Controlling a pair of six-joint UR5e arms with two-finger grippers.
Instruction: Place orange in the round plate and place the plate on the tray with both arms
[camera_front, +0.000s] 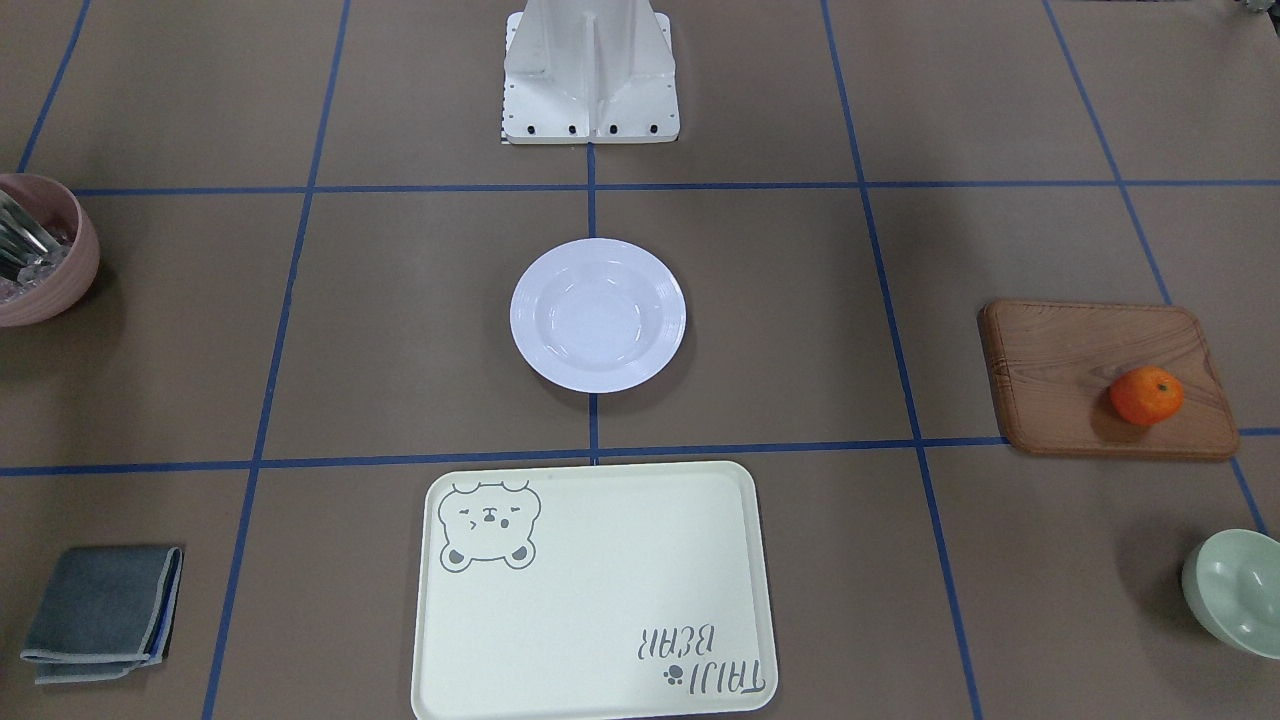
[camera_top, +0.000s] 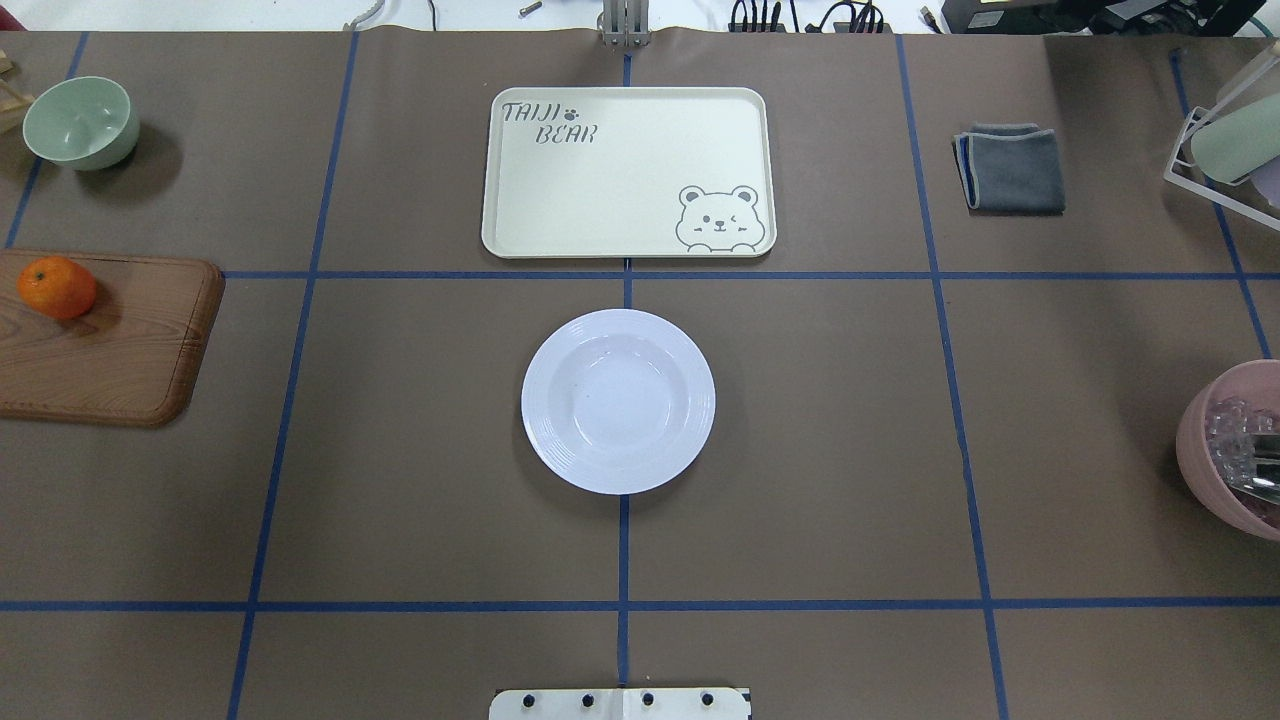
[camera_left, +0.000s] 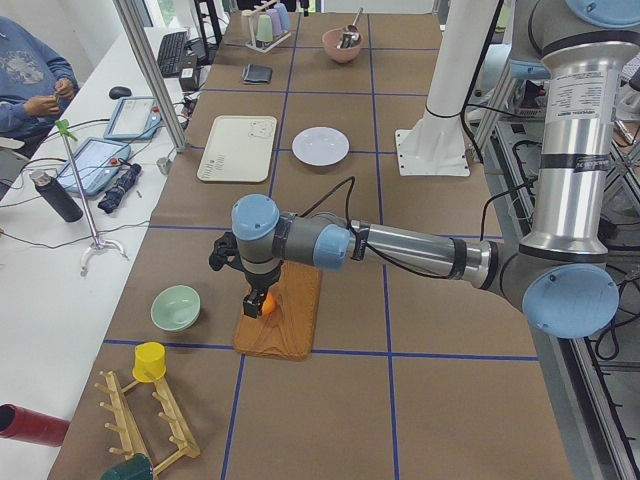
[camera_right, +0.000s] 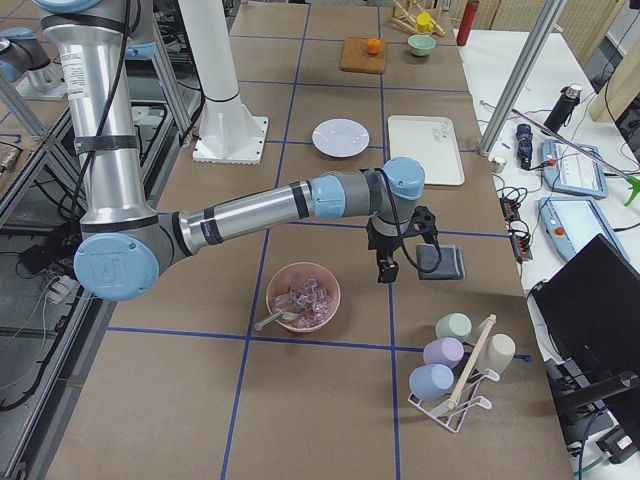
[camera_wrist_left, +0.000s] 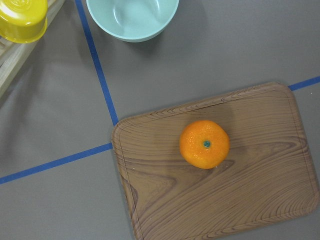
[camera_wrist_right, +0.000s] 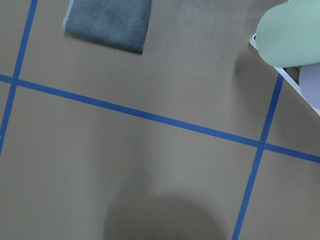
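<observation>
Left claw hangs right above orange on wooden board; right claw well apart, beside grey cloth. Cannot tell either claw's opening from side views

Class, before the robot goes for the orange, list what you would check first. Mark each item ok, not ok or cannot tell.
1. Orange lies free on the wooden board, with nothing on it: ok.
2. Left gripper hangs over the board at the orange: ok.
3. Left gripper open wide enough for the orange: cannot tell.
4. Round plate is empty: ok.
5. Tray is bare, with room for the plate: ok.
6. Right gripper is far from the plate, beside the grey cloth: ok.
</observation>
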